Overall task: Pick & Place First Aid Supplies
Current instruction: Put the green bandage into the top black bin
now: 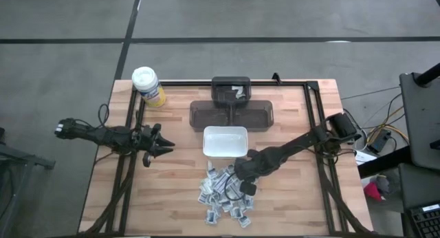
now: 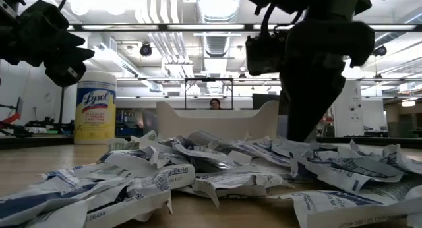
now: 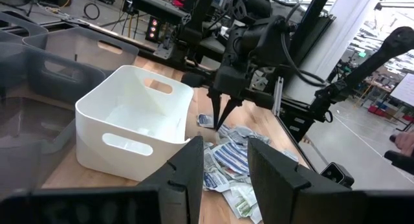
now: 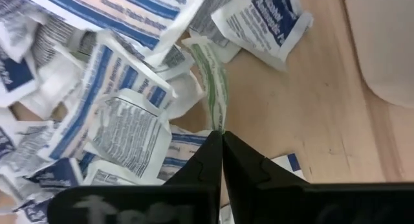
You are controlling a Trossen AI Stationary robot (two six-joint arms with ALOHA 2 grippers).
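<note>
**R fingers pinched on a packet edge at the pile**

Right gripper [image 4: 222, 134] is down at the pile of packets [image 1: 225, 195], fingers fully closed w/ the end of one green-striped packet [image 4: 215, 88] caught at the tips. That packet runs straight out ahead of the tips; other packets crowd one side of the fingers and partly under them, bare table [image 4: 310, 107] on the other. Dish [image 1: 225, 142] sits just beyond the pile, near the fingers but apart. Left gripper [image 1: 157, 143] waits well off from the pile, fingers only partly open, holding nothing.

Risks, as I judge them:
- Grip is on a thin edge only, so the packet could slip out on the lift or swing loose on the way to the dish.
- Packets overlap tightly round the tips, so a neighbour may drag up w/ it and drop short of the dish.
- Packet hangs long past the tips and could snag the dish rim.

Views differ:
- Right wrist view alone shows the pinch and which packet is caught.
- High view gives layout (pile, dish, grey bins [image 1: 232, 114], canister [image 1: 148, 85]) but hides the tips.
- Low view shows the pile heaped and curled, w/ the dish behind it, but the contact point is masked by packets.
- Left wrist view shows the right gripper [image 3: 220, 117] pointing down just beside the dish [image 3: 136, 123], w/ the left fingers [image 3: 184, 179] apart.
</note>
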